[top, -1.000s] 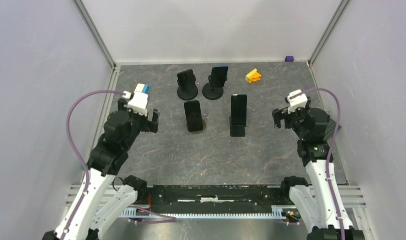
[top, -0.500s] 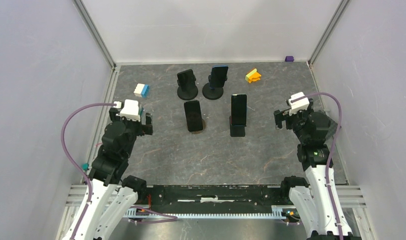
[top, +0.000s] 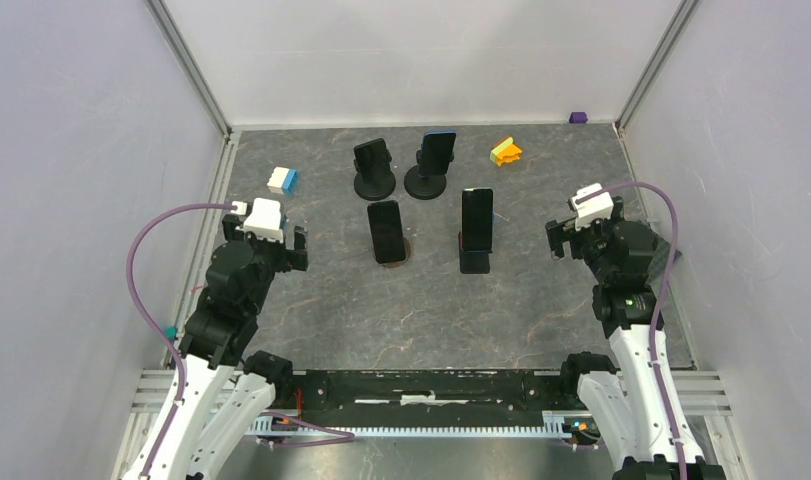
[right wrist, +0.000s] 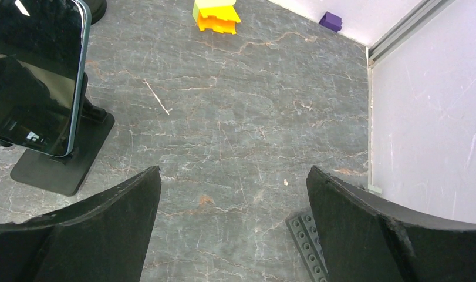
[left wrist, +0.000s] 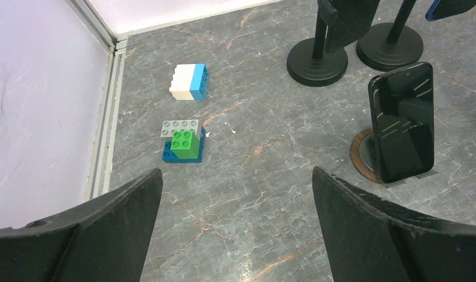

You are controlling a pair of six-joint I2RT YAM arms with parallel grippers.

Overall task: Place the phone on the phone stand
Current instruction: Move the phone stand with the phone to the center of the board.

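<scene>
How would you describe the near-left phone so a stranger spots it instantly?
On the grey table, two phones stand in the nearer row. It is the left phone; its stand is a round brown disc, the right phone's a black slab.

Glossy glass-faced phone (left wrist: 401,120) on wood-rimmed round stand (left wrist: 360,155); matt veined stone-look tabletop (left wrist: 253,194).

Four dark phones (top: 386,230) lean upright on their stands (top: 474,264); two behind, two nearer.

You've got a white-and-blue brick (left wrist: 191,81) near a green-topped brick stack (left wrist: 183,141) — yellow-orange brick (right wrist: 216,14) and purple block (right wrist: 330,21) toward the far-right corner.
</scene>
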